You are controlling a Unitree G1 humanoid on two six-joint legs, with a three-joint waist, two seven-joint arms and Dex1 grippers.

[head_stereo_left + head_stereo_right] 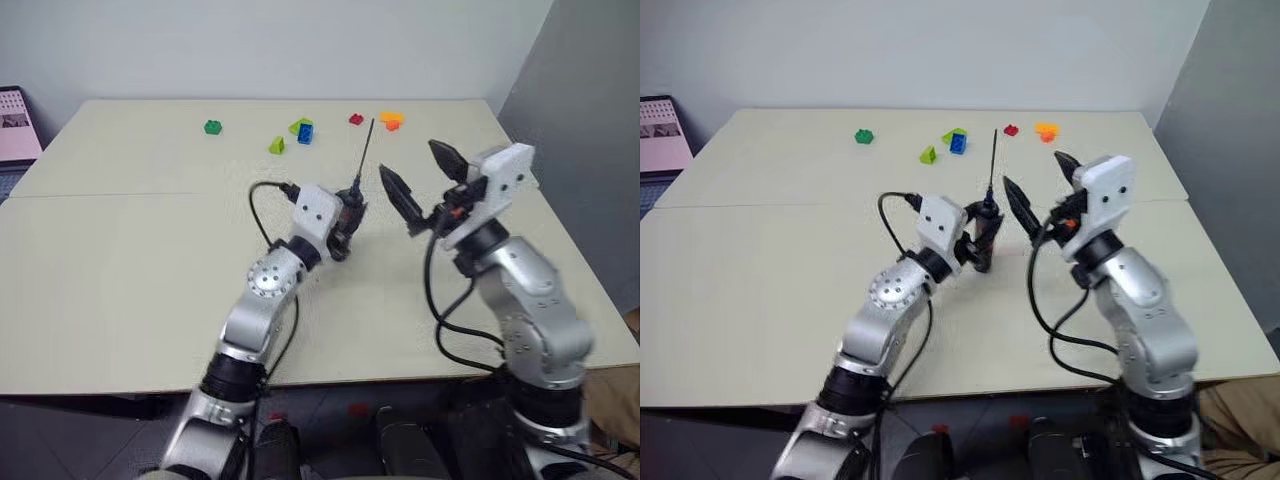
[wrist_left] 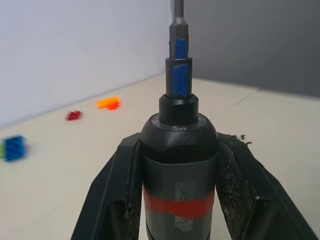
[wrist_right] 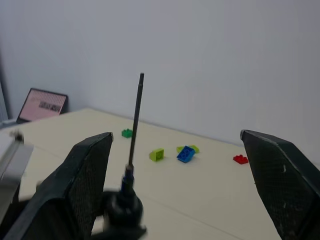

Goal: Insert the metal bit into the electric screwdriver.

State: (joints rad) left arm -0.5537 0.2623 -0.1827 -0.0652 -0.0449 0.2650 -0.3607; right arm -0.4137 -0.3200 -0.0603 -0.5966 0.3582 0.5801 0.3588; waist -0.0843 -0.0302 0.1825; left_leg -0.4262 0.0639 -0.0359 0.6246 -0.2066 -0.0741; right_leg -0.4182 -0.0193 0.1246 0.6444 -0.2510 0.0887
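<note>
Clamped between the two black fingers (image 2: 115, 200) of the left gripper (image 1: 345, 228) is the electric screwdriver (image 2: 179, 170), a dark barrel with a red band, its body pressed on both sides by the rough inner pads and its narrow front end pointing up and away from the wrist. Out of that front end rises the metal bit (image 1: 364, 150), a thin grey rod seated in the collar of the tool and standing nearly upright above the gripper, leaning a little toward the far edge of the table (image 1: 120, 260). Just to the right of it, the right gripper (image 1: 425, 182) hangs above the table with its jaws spread wide and nothing between them; one finger lies near the bit without touching it, the other stands farther to the right, and in the right wrist view the rod shows in the gap between the two fingers, nearer one of them. Beyond both grippers, toward the far edge of the pale table, small toy bricks lie scattered: a green brick (image 1: 213, 127) on the left, a lime wedge (image 1: 277, 145), a blue brick (image 1: 305, 132) touching another lime piece, a red brick (image 1: 356, 119) and an orange brick (image 1: 391, 120). At the far left edge stands an open laptop with a pink screen.
</note>
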